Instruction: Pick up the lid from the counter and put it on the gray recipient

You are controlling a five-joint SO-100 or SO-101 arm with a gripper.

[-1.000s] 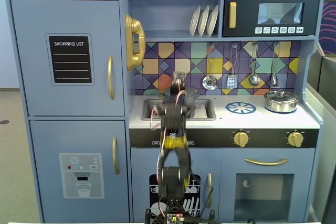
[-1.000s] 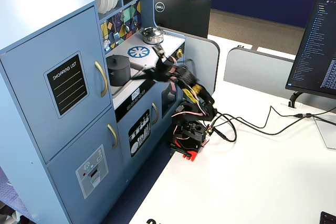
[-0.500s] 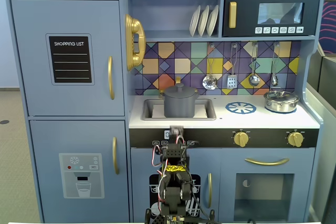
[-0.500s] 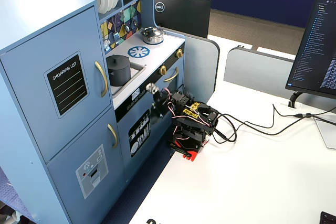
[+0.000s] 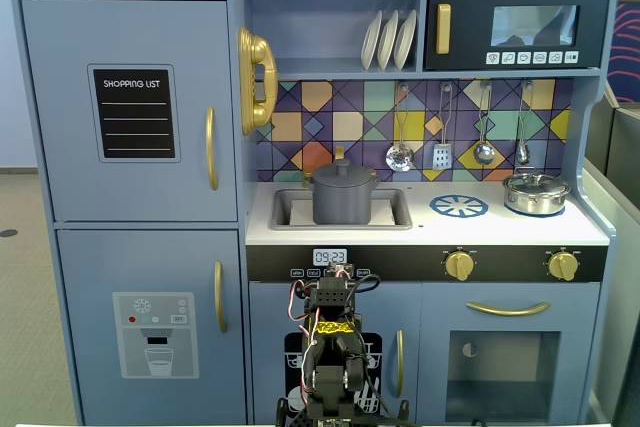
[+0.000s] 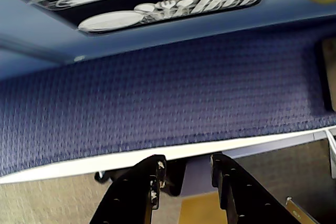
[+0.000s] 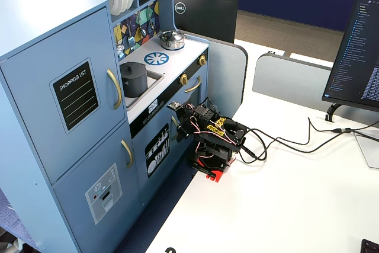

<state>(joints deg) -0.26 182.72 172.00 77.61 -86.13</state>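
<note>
Fingers (image 6: 186,182) slightly apart, empty | lid (image 5: 343,171) apparently on gray recipient (image 5: 343,202), well apart

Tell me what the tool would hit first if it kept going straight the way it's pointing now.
Probably the blue carpet: in the wrist view the tool, jaws apart and empty, aims past the white table edge at it. Depth is unclear.
</note>
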